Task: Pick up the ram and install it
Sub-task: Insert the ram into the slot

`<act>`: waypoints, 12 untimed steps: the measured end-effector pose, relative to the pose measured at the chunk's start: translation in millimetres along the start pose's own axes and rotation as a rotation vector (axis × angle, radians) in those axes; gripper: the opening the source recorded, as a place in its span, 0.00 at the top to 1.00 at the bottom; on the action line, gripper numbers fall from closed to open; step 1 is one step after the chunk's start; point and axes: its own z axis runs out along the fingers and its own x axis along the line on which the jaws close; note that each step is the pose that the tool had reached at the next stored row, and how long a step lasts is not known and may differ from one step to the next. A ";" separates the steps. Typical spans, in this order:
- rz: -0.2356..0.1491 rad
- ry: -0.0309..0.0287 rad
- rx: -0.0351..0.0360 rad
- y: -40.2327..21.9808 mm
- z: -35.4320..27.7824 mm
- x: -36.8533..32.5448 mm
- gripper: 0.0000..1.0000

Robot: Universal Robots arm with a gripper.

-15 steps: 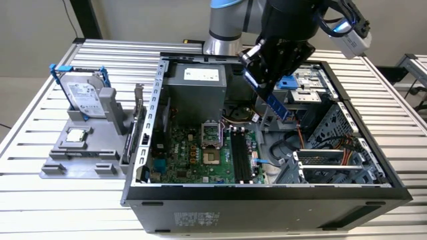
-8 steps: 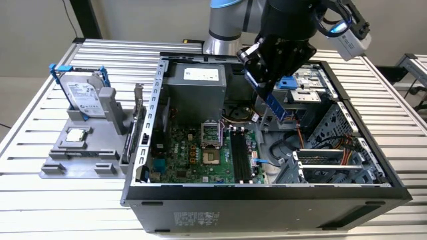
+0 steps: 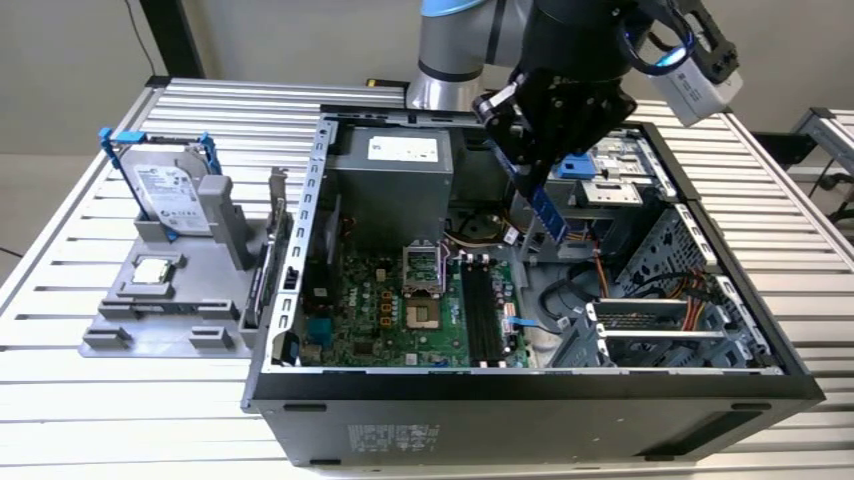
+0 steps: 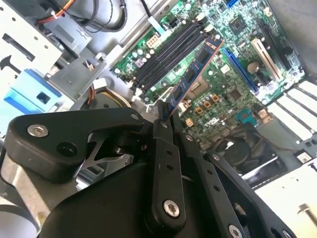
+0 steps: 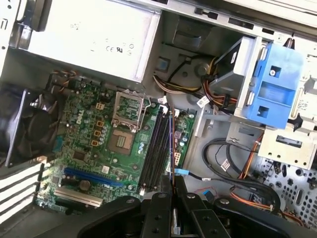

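Exterior view: the gripper, clamped on the ram, hangs over the open case. The ram points down and sits clear of the board.

Second wrist view: the ram juts from the fingers, roughly alongside the black slots.

First wrist view: seen edge-on, the ram lines up along the slots.

Seating it well likely needs its edge parallel to one slot, level, and square.
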 end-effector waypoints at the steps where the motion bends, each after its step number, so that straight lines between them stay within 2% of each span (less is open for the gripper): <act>1: 0.010 -0.0002 0.0000 0.0 0.0 0.0 1.00; 12: 0.120 -0.0024 0.0003 0.0 0.0 0.0 1.00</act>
